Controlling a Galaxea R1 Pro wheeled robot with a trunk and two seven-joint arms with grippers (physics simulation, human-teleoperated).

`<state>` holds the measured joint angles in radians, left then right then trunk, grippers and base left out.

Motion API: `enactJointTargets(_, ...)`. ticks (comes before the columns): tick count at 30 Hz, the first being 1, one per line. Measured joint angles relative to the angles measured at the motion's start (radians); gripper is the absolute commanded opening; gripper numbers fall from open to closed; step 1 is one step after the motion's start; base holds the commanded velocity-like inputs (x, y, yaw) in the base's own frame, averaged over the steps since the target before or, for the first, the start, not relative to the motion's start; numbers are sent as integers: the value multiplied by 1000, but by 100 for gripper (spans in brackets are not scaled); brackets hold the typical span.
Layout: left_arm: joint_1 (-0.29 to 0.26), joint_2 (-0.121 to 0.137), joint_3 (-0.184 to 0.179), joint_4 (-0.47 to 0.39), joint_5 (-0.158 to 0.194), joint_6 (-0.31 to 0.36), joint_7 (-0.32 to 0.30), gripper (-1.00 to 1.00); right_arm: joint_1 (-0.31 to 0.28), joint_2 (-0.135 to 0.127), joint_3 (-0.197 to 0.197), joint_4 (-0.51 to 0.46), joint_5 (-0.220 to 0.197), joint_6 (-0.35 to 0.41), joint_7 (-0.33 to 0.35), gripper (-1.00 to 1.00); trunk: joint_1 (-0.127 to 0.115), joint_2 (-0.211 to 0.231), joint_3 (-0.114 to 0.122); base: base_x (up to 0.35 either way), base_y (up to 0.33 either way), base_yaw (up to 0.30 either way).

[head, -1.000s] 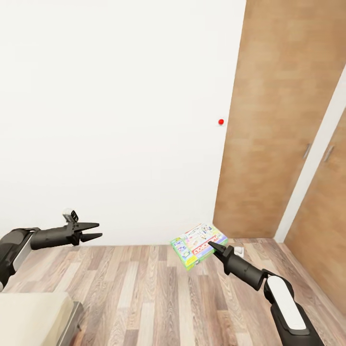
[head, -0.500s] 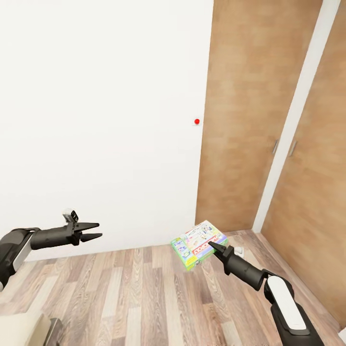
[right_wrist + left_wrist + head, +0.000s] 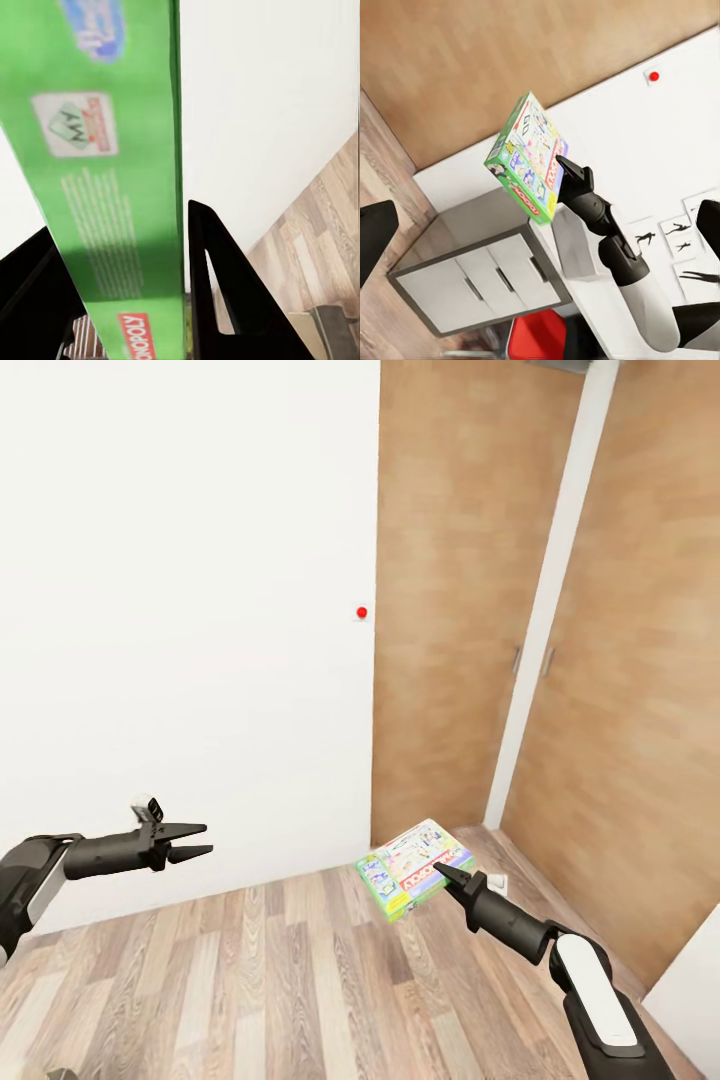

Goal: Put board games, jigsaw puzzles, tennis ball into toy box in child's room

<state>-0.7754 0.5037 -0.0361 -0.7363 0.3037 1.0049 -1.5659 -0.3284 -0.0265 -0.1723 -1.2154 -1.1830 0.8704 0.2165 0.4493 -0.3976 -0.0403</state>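
Beside wooden doors [image 3: 470, 590], white wall [image 3: 180, 610], board game [image 3: 413, 868] held

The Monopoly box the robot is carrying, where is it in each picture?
Head view: the Monopoly box sits low and right of centre, held at the right gripper, above the wood floor.
Left wrist view: the box is near the middle, tilted, at the tip of the right arm.
Right wrist view: its green edge runs down the left half, between the fingers.
Shared landmark: the red dot on the white wall, also in the left wrist view.
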Motion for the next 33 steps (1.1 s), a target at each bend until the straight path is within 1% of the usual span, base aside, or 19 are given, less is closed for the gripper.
enactJointTargets(9, 0, 1, 0, 0, 0, 0, 0, 100, 0, 0, 0, -1, 0, 0, 1, -100, 0, 0, 0, 0, 0, -280)
enactJointTargets(15, 0, 1, 0, 0, 0, 0, 0, 100, 0, 0, -1, -1, -1, 0, 19, -100, 0, 0, 0, 0, 0, -280)
enactJointTargets(19, 0, 1, 0, 0, 0, -1, 0, 100, 1, -1, -9, -1, 0, 0, 22, -100, 0, 0, 0, 0, 0, -280)
enactJointTargets(26, 0, 1, 0, 0, 0, -1, 0, 100, 1, -1, -12, -11, -2, 1, 24, -100, 0, 0, 0, 0, 0, -280)
enactJointTargets(30, 0, 1, 0, 0, 0, -2, 0, 100, -1, -1, -14, -48, -8, 3, 36, -100, 0, 0, 0, 0, 0, -280)
enactJointTargets(33, 0, 1, 0, 0, 0, -2, 0, 100, -4, -4, -29, -94, -3, 4, 68, -100, 0, 0, 0, 0, 0, -280)
